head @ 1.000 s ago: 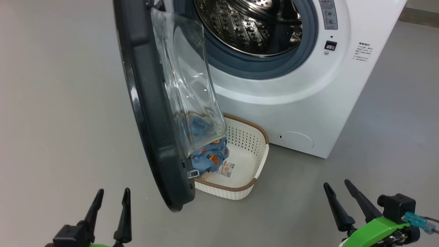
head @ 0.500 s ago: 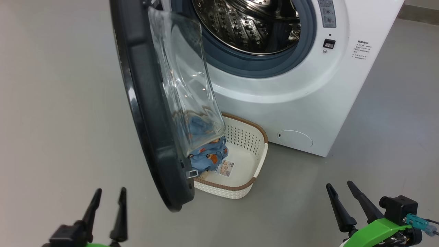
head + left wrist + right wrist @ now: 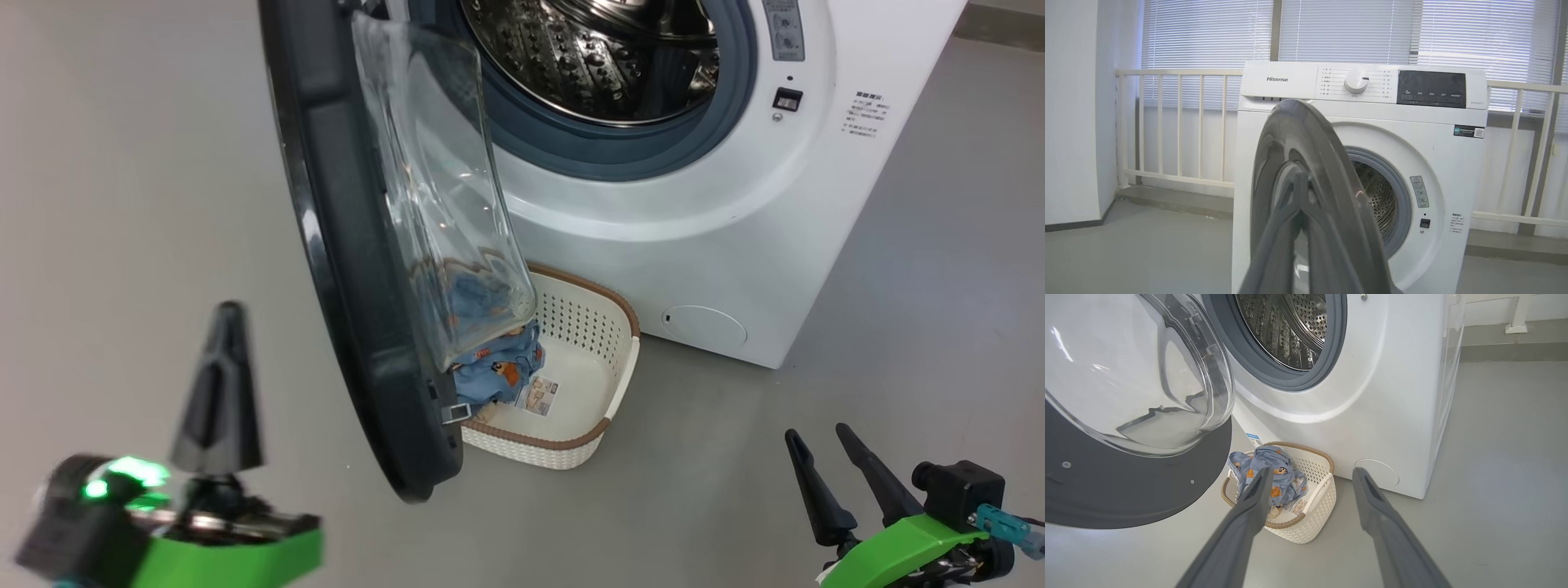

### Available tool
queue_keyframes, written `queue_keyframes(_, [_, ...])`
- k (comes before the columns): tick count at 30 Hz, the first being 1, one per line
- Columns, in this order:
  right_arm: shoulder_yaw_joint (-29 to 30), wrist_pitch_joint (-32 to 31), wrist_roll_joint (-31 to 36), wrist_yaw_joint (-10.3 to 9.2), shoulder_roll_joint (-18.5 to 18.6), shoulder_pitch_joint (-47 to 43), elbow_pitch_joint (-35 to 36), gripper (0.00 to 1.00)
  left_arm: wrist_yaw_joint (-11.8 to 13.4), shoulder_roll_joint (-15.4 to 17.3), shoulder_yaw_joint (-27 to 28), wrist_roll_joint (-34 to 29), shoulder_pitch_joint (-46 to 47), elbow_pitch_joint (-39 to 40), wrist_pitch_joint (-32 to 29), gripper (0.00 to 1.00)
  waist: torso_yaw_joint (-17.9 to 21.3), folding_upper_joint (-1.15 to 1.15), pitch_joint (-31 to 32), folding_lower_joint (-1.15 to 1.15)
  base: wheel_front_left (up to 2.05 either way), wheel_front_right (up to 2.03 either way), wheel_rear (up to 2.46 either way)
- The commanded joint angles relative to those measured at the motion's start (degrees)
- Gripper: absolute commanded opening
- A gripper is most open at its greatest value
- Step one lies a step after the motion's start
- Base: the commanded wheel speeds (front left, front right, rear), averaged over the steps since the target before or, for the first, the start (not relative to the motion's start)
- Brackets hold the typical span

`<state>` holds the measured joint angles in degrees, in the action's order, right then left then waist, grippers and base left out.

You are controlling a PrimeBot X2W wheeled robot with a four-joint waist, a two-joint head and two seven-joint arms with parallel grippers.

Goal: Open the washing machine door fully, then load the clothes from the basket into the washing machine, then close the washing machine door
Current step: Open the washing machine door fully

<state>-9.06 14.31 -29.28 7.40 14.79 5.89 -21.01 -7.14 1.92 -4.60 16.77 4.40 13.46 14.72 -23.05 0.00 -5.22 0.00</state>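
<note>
Beside the front of the washing machine (image 3: 694, 212), on the grey floor (image 3: 122, 204), the basket (image 3: 624, 384) is sitting just below the open drum, its left part lying behind the washing machine door (image 3: 343, 245) in the head view. That door is standing swung out, its top cut off by the head view's edge. Its clear bowl is covering part of the clothes (image 3: 500, 369), which are lying heaped in the basket's left half; how many pieces there are is hard to tell. At lower left the left gripper (image 3: 226, 318) is showing blurred, its fingers pressed together on nothing and facing the door's outer side. At lower right the right gripper (image 3: 816, 433) is holding its fingers spread and empty, well apart from the basket.
</note>
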Motion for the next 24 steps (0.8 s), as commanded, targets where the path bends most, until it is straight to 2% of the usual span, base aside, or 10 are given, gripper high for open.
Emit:
queue_keyframes(1, [-1.18, 0.69, 0.60, 0.09, 0.95, 1.04, 1.49, 1.00, 0.39, 0.96, -0.38, -0.91, 1.39, 2.86, 0.28, 0.00, 0.19, 0.00, -0.13, 0.00, 0.00, 0.00, 0.00])
queue_keyframes(8, [-1.60, 0.69, 0.84, 0.09, 1.32, 1.25, 1.46, 1.00, 0.36, 0.96, -11.13, -1.69, -0.37, 4.95, 0.28, 0.00, 0.52, 0.00, -0.52, 0.00, 0.00, 0.00, 0.00])
queue_keyframes(14, [-1.95, 0.69, 1.25, 0.09, 1.67, 1.54, 1.50, 1.00, 0.24, 0.96, -19.34, 2.12, -1.30, -2.51, 0.28, 0.00, 0.58, 0.00, -0.77, 0.00, 0.00, 0.00, 0.00])
queue_keyframes(18, [-2.43, 0.69, 1.51, 0.09, 1.81, 1.84, 1.40, 1.00, 0.63, 0.96, -20.69, 3.89, -0.09, -8.40, 0.28, 0.00, 0.68, 0.00, -0.82, 0.00, 0.00, 0.00, 0.00])
queue_keyframes(24, [-2.57, 0.69, 1.75, 0.09, 1.96, 2.05, 1.33, 1.00, 1.26, 0.96, -19.40, 6.19, 2.48, -15.58, 0.28, 0.00, 0.58, 0.00, -0.60, 0.00, 0.00, 0.00, 0.00])
